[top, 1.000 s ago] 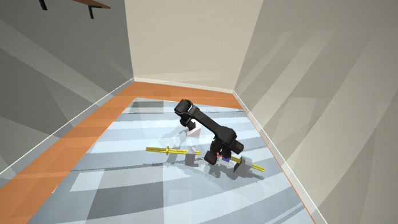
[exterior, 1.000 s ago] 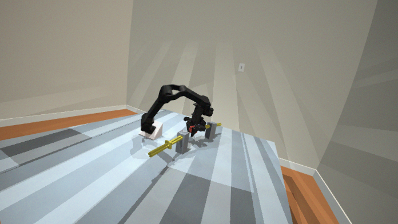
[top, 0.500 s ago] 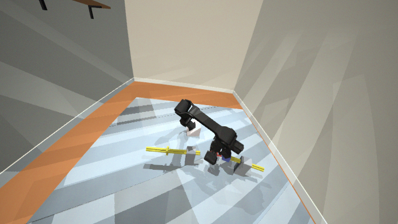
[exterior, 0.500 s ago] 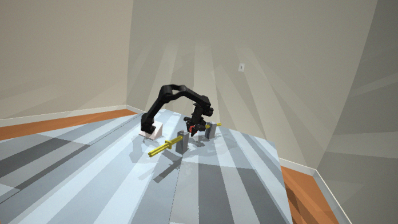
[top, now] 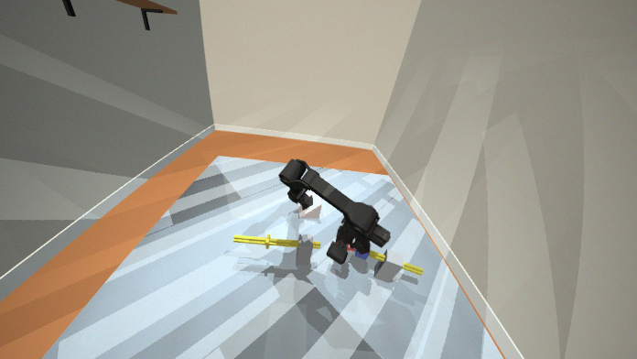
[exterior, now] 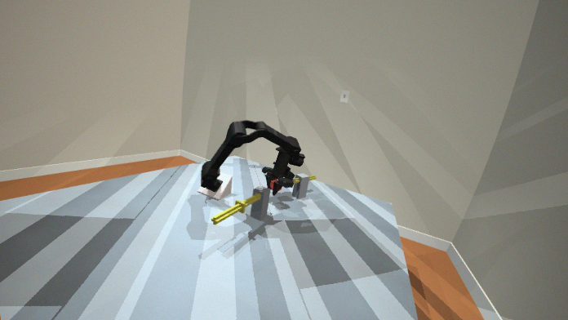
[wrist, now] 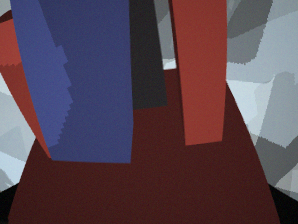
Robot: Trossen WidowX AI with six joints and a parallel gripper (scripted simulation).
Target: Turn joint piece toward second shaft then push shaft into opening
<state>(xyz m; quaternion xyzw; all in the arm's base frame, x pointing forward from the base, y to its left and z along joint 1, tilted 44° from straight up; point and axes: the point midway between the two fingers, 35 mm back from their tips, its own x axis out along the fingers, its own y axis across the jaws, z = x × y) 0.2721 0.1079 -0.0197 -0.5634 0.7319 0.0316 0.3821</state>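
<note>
The red joint piece (top: 350, 248) (exterior: 273, 184) (wrist: 204, 75) is on the end of the fixed yellow shaft (top: 413, 268) (exterior: 312, 178), past a blue hinge part (top: 361, 255) (wrist: 100, 100). A grey block (top: 389, 269) (exterior: 301, 188) bears that shaft. My gripper (top: 350, 249) (exterior: 277, 184) is shut on the joint piece. Its opening cannot be made out behind the fingers. The second yellow shaft (top: 252, 240) (exterior: 228, 214), with a collar, runs through the other grey block (top: 305, 253) (exterior: 259, 205). Its near end stands short of the joint piece, with a gap between.
The arm arches from its base beside a pale wedge-shaped block (top: 309, 212) (exterior: 224, 187). The second shaft's collar (top: 268, 241) (exterior: 241, 206) and long outer part stick out on the far side of its block from my gripper. Streaky shadows cross the table top (top: 192, 293) (exterior: 163, 261).
</note>
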